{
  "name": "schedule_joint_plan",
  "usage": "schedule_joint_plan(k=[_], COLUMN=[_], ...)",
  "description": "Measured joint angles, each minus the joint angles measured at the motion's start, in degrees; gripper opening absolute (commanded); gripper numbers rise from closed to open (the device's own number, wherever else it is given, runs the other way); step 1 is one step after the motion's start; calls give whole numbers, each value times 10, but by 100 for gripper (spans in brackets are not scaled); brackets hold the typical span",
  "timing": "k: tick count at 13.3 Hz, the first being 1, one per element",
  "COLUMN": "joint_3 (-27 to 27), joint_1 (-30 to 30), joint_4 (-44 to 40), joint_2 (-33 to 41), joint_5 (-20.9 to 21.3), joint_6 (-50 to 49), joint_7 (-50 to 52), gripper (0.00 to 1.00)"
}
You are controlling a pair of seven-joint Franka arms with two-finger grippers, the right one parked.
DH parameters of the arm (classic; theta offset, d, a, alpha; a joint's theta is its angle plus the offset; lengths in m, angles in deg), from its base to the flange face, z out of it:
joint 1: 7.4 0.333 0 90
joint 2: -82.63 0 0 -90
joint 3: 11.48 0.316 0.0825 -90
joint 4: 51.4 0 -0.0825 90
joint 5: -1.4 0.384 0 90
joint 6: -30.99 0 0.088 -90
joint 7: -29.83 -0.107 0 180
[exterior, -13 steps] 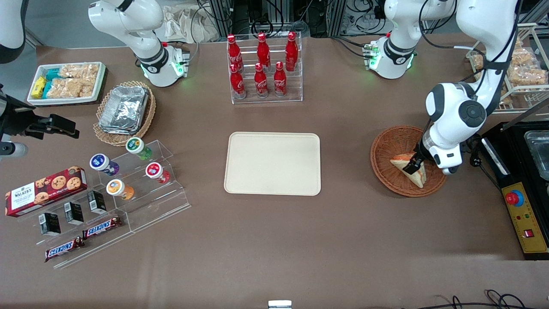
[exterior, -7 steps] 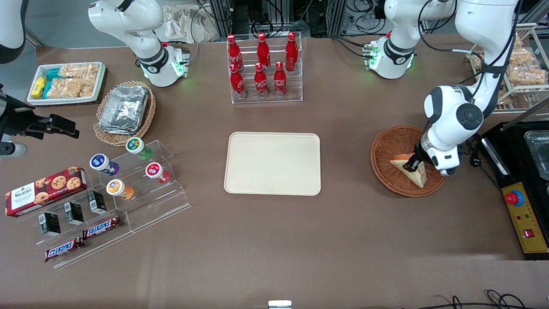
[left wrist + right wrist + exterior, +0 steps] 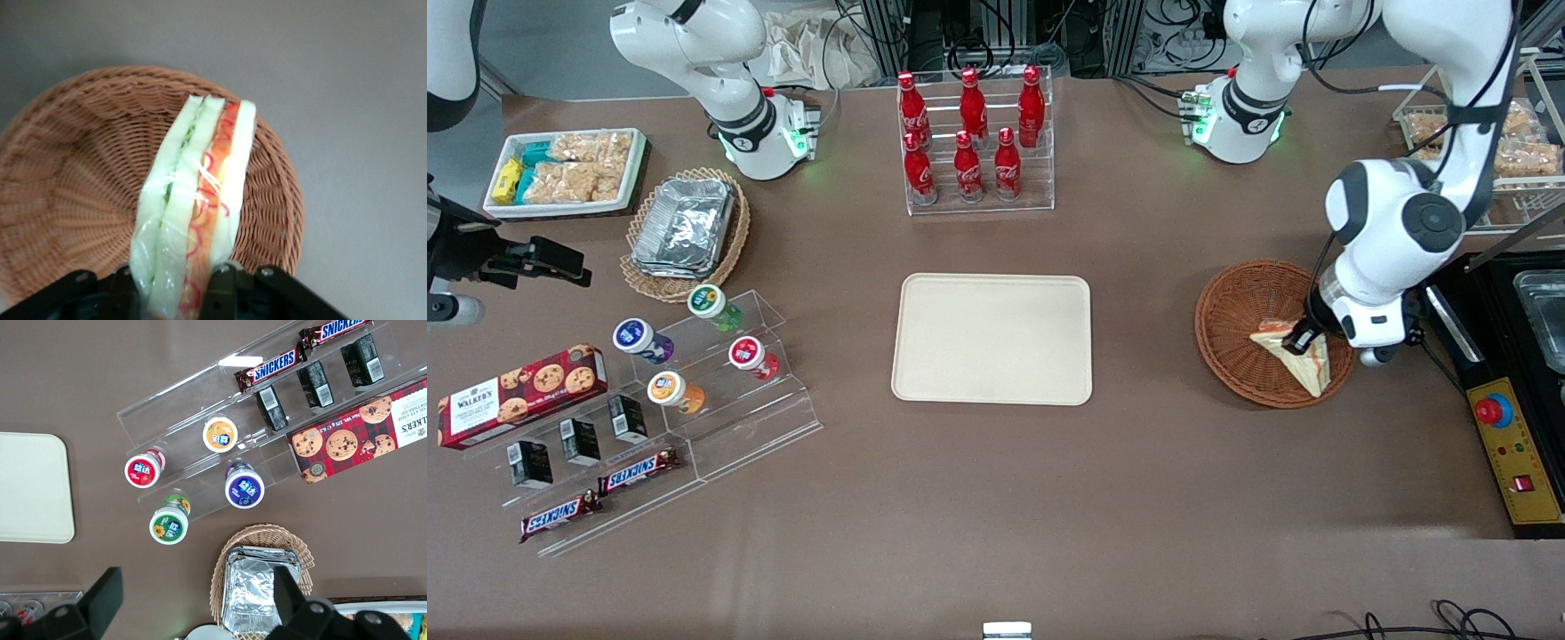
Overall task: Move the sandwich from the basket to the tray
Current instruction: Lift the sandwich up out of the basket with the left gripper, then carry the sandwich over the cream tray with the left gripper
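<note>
At the working arm's end of the table, the left arm bends down over the basket (image 3: 1240,333), a round reddish-brown wicker bowl, so that its gripper (image 3: 1303,340) comes at the food from above. The tray (image 3: 992,339), one flat cream rectangle, lies bare in the middle of the table, well apart from the basket; it looks set there as an open landing spot with room all round for a lowering arm.

The basket holds one sandwich (image 3: 1296,357), a pale wedge wrapped in clear film. In the wrist view the sandwich (image 3: 193,213) stands on edge between the fingers (image 3: 221,290), which pinch its flat bread faces, with the basket (image 3: 73,187) spread below it. Gripping the broad faces probably squeezes the layers together rather than apart, which should keep the orange-red and green filling in place. The wedge looks raised at the gripped end, its tip over the basket rim nearest the front camera; whether it has fully left the wicker I cannot tell.

By count: one tray, one basket, one sandwich, one gripper at work. The lift seems under way, and the carry to the tray is not yet done.
</note>
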Motion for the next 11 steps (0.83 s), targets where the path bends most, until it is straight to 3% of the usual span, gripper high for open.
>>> schedule_joint_plan(k=[4,6,11], joint_3=[-14,-54,-222], joint_1=[0,-1,-8], joint_4=[-189,-262,-302], joint_2=[18,19,5], joint_5=[0,0,1], joint_6=[-293,-381,-409], joint_7=[-99,-119,-81], gripper=[0,0,0])
